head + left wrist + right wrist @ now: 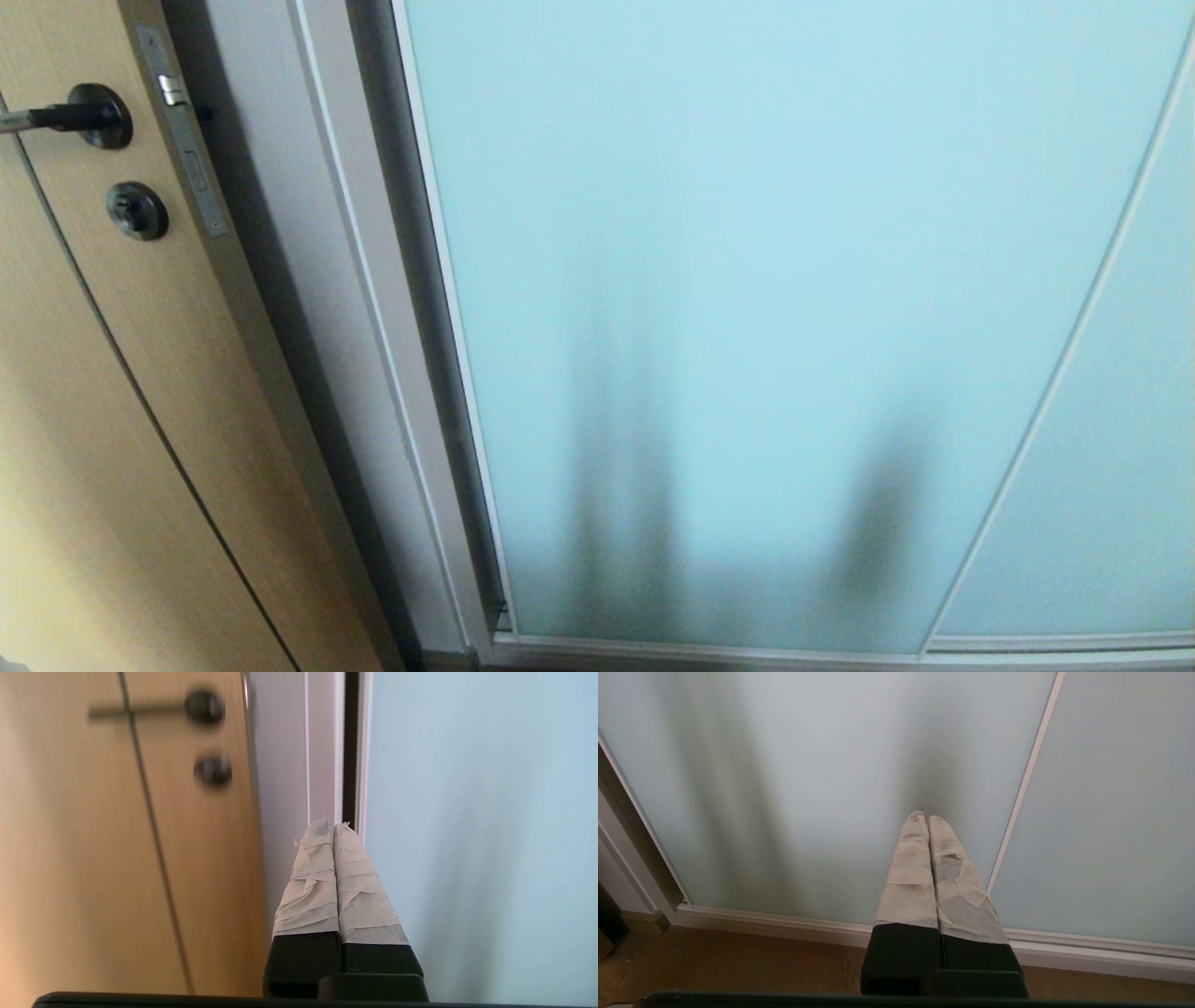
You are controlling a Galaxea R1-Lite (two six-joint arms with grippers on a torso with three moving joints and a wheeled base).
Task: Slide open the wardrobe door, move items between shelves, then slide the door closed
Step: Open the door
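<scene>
Two hands are mine here, and both are pressing their taped fingers flat together with nothing between them. My left hand (333, 826) is pointing at the seam where the sliding wardrobe door (747, 308) is meeting the white wardrobe frame (322, 746); its fingertips (317, 833) are sitting just in front of the dark gap beside the door's slim pale edge, and I cannot tell whether they are touching it. My right hand (924, 817) is hanging lower, aiming at the bottom part of the same frosted aqua panel, close to the thin diagonal-looking frame strip (1020, 793) that is dividing this panel from the next one. Below it the door's bottom rail (784, 921) is running along the brown wooden floor (738, 966). From my head view neither hand is showing; I am seeing only the closed door filling most of the scene, with two soft dark shadows lying on the glass near its lower edge. To my left the light wood hinged door (84, 420) is standing beside the wardrobe, with its dark lever handle (79, 117) and the round lock (136, 210) under it. The glass is staying too cloudy for me to make out any shelves or items behind it.
</scene>
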